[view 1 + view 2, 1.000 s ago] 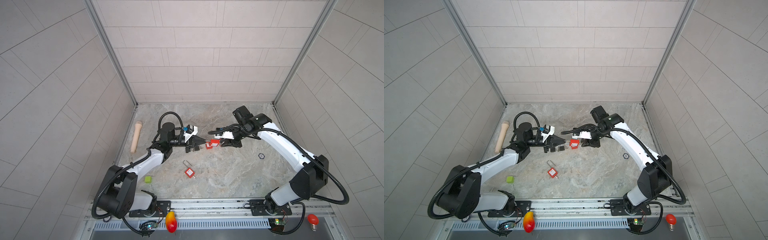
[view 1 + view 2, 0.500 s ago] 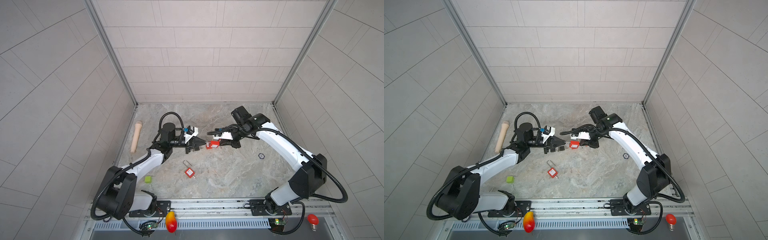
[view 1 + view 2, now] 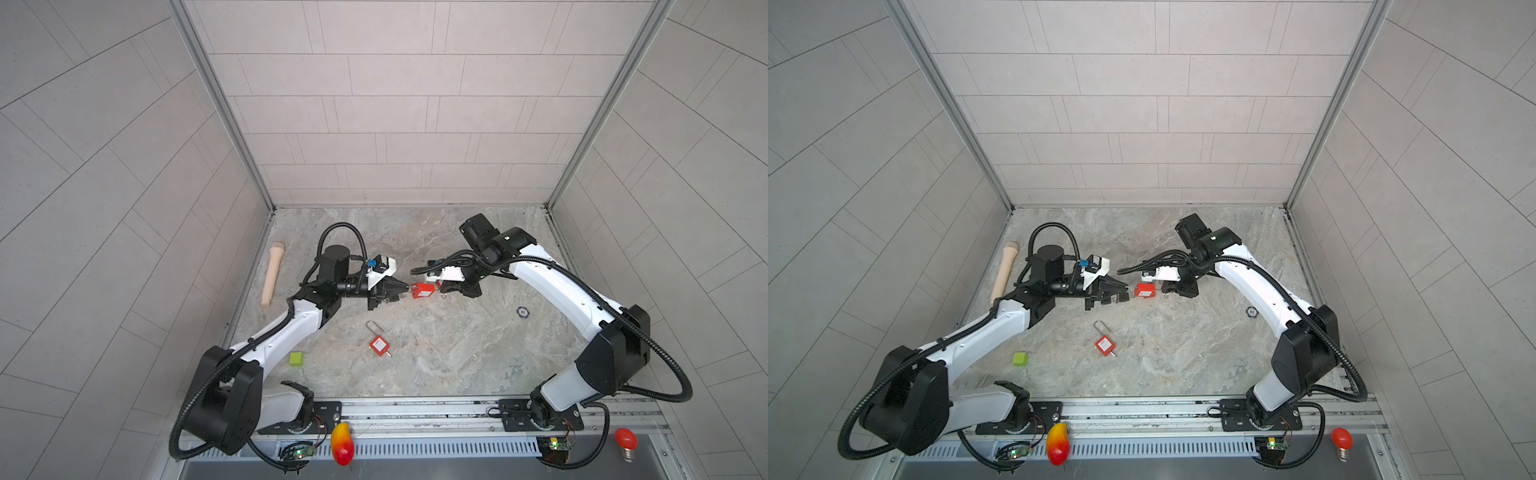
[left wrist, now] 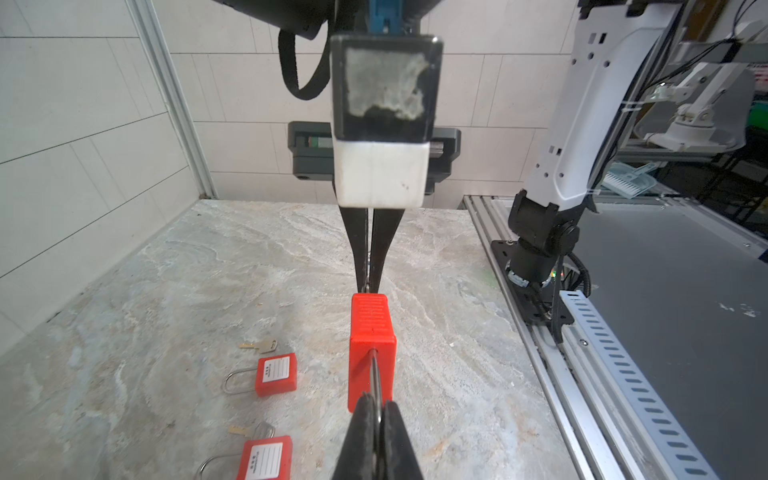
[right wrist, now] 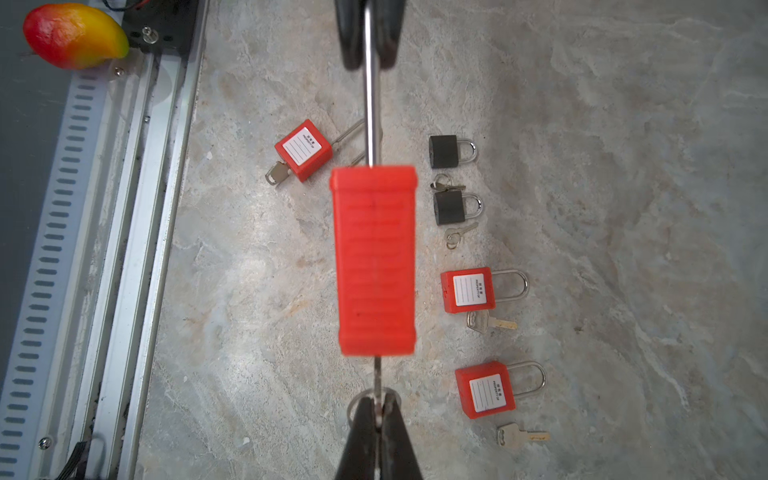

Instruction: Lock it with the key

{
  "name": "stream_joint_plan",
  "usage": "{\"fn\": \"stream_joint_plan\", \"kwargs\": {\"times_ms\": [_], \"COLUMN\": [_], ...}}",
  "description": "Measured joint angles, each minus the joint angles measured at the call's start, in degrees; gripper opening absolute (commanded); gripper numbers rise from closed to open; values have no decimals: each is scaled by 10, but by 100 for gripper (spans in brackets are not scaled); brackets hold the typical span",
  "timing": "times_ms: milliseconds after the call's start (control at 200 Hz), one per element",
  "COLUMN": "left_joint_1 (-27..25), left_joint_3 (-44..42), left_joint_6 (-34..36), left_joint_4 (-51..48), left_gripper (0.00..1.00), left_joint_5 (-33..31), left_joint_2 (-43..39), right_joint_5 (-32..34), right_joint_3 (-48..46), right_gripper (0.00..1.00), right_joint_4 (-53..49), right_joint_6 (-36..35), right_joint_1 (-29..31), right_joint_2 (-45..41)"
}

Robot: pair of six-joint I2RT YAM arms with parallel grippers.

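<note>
Above the tabletop [image 3: 457, 353], red padlock [image 3: 423, 291], left fingers [image 4: 360, 436] clamped on its shackle [image 5: 371, 104], right fingers [image 5: 360, 440] clamped on its key [image 5: 377, 376]

A red padlock [image 3: 424, 291] hangs pinched between the left jaws and right jaws; a second padlock [image 3: 379, 345] lies nearer the left jaws.

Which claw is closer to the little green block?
Left. The left gripper sits further back than the green block, toward the middle; the right gripper, pinching the key, is farther across, beyond the red padlock.
</note>
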Motion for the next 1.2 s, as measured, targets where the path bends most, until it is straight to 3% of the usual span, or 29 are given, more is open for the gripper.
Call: {"fn": "stream_joint_plan", "kwargs": {"times_ms": [170, 345, 555, 751, 1201], "left_joint_1": [12, 43, 111, 123, 123], "left_joint_3": [8, 41, 170, 248, 367], "left_joint_6": [36, 100, 230, 308, 369], "left_joint_4": [-64, -207, -491, -688, -818], "left_gripper": [0, 0, 0, 0, 0], "left_joint_5": [-7, -30, -107, -212, -372], "left_joint_2": [-16, -29, -14, 47, 251], "right_joint_5": [50, 69, 68, 78, 123], "right_joint_3": [-13, -37, -82, -89, -143], "right_gripper": [0, 0, 0, 0, 0], "right_joint_4": [1, 33, 129, 215, 365], "right_joint_6": [2, 45, 180, 318, 508], "right_joint_1": [-15, -16, -17, 4, 96], "right_joint_2": [0, -1, -1, 3, 38]}}
